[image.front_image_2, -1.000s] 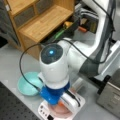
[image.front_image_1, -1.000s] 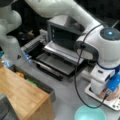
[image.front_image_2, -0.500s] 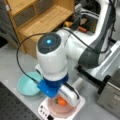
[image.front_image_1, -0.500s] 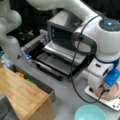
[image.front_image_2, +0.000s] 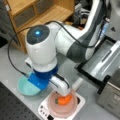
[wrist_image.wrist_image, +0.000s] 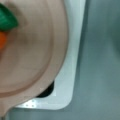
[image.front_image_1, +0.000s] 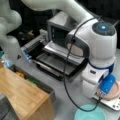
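An orange carrot with a green top lies in a shallow pink bowl that stands on a white board. My gripper hangs straight above the bowl, its white fingers well above the carrot and off to its side. In a front view the arm's wrist and blue mount cover most of the pink bowl. The wrist view looks down on the pink bowl and the board's corner. Only the carrot's orange edge and green top show there, at the left.
A teal bowl sits on the grey table beside the board and also shows in a front view. A toaster oven with its door open and a black tray stand behind. A wooden shelf unit is close by.
The arm has risen above the bowl over the last second. The carrot has stayed in the pink bowl and shows more fully now.
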Controlling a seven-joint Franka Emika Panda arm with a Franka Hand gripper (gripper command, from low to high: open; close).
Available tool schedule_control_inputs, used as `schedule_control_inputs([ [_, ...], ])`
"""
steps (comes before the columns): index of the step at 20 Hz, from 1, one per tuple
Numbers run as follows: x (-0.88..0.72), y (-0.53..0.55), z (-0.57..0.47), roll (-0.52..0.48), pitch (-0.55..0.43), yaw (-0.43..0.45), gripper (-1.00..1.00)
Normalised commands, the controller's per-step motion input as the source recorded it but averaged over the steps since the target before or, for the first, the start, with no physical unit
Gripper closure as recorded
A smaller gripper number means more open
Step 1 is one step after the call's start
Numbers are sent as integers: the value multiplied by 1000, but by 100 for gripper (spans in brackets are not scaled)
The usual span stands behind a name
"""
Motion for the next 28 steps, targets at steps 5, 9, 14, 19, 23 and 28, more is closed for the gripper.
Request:
schedule_control_inputs([
  [5, -23, -466, -19, 94, -23, 177, -100],
  [9, 61, -462, -33, 148, -26, 136, -100],
  [14, 184, -511, -37, 171, -6, 93, -100],
  [19, 313, -496, 30, 203, 54, 31, -100],
  [23, 391, -384, 81, 230, 92, -7, -100],
  [28, 417, -335, 100, 209, 122, -51, -100],
])
